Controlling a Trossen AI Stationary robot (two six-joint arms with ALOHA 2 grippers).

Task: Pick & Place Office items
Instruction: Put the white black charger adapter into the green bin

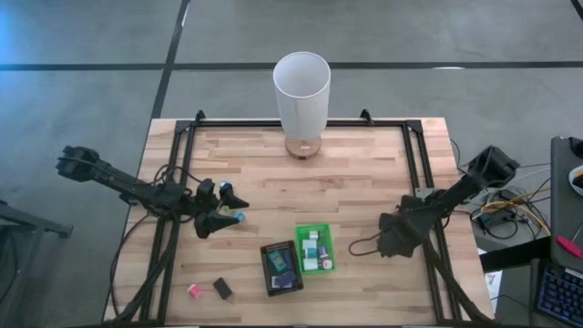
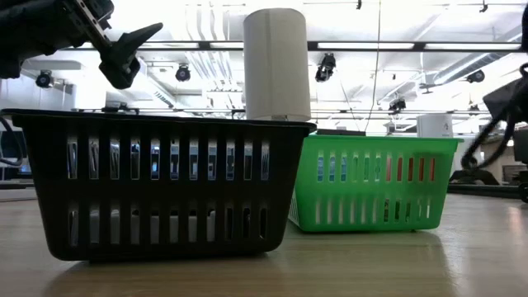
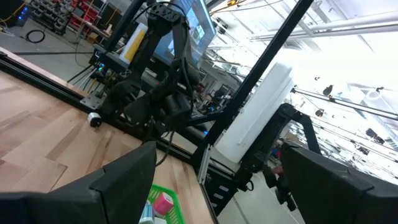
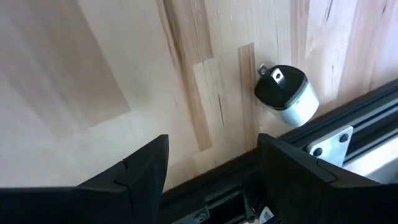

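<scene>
Your left hand (image 1: 223,211) hangs spread and empty above the counter (image 1: 355,173), with a small blue item (image 1: 240,218) just beside its fingertips. At the counter's 7 o'clock edge lie a pink block (image 1: 193,291) and a black block (image 1: 222,289). More items already sit in the black tray (image 1: 281,268) and green tray (image 1: 315,249) at 6 o'clock. Expect these pieces to be light, rigid and easily flicked away; pinch across the flat sides. Your right hand (image 1: 390,239) is moving at 4 o'clock, half-spread over bare wood.
</scene>
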